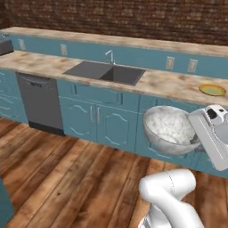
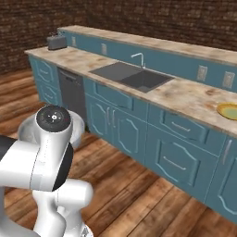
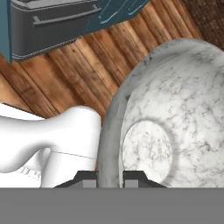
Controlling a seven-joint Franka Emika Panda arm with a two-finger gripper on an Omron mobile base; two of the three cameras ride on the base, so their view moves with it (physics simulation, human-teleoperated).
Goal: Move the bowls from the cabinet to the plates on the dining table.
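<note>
Dark brick wall [image 1: 133, 18], wooden plank floor [image 1: 67, 178], sunken grey sink [image 1: 107, 72] with silver tap [image 1: 110, 56], dark dishwasher [image 1: 40, 102], toaster [image 2: 57, 41].

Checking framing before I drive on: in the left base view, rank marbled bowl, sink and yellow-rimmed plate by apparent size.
1. sink
2. marbled bowl, close behind; it's nearer the camera, so unsure
3. yellow-rimmed plate, clearly smallest

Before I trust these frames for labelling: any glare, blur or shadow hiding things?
Left base view: even light, soft render, the marbled bowl reads clearly. Right base view: the arm's white body hides most of the bowl. Hand view: sharp veining, no glare; the hand grips the rim, its fingertips dark at the bottom.
</note>
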